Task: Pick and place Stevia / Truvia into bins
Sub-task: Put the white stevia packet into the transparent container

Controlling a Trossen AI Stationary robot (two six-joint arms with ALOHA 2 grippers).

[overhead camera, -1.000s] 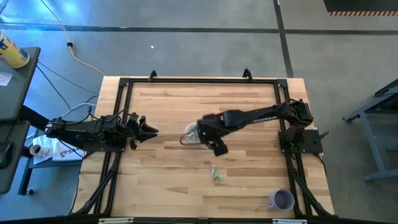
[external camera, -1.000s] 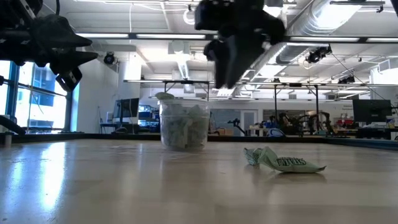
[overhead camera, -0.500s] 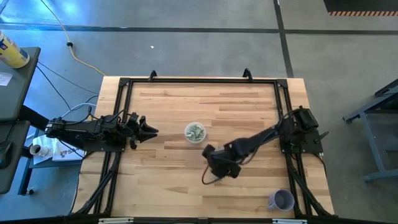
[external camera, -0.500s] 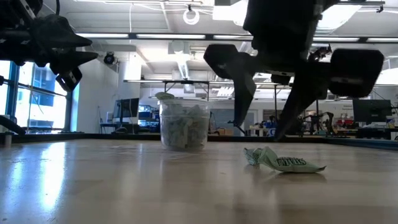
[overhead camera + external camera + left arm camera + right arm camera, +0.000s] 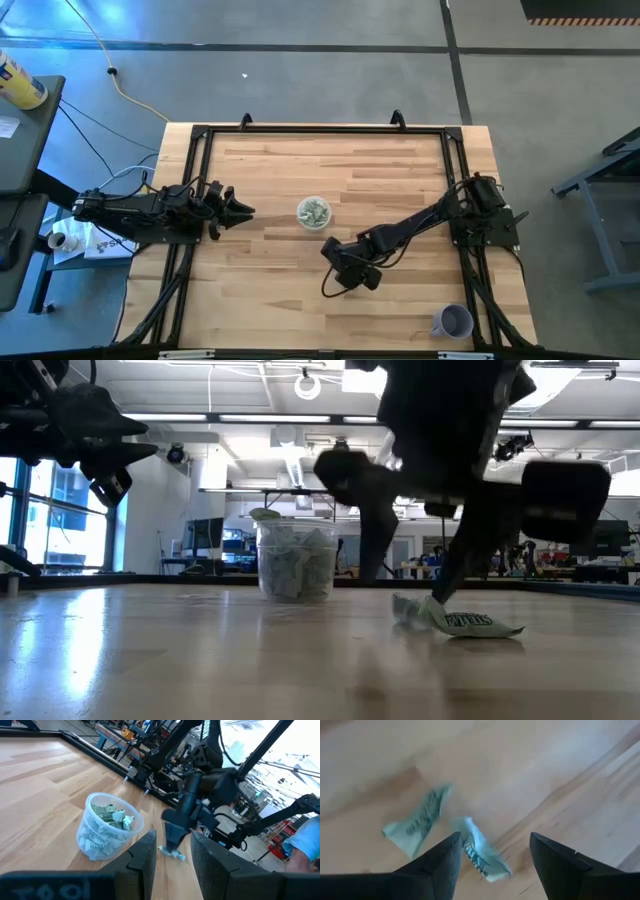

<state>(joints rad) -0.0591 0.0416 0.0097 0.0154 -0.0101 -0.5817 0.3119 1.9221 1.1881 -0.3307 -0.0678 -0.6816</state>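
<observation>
While the right arm leans low over the pale wooden counter (image 5: 260,180), its right tool (image 5: 492,857) hangs just above two small crumpled green and white paper sweetener packets (image 5: 445,837), its two dark fingers (image 5: 437,867) standing apart with nothing between them. Seen from the right wrist, the packets lie on bare wood directly ahead of the tool and partly inside the gap of the fingers. One packet (image 5: 415,825) lies as a long strip; the other (image 5: 480,852) is creased and sits closest to the gap, its long axis running at a slant across the line between the fingertips. At counter height, one fingertip comes down right beside the packets (image 5: 455,622), though contact cannot be confirmed.

From overhead, the right tool (image 5: 348,272) is in the near middle of the counter, and the packets are hidden under it. A small round clear plastic cup with a whitish rim (image 5: 313,212), already holding many packets, stands a little farther back and to the left, near but apart from the tool. An opaque lavender cup (image 5: 452,322) sits at the near right corner.

Waiting at the left edge, the left tool (image 5: 238,208) has its fingers apart and empty, well away from the packets. So the right arm is clearly the nearer one, and the pickup probably depends on straddling the creased packet.
</observation>
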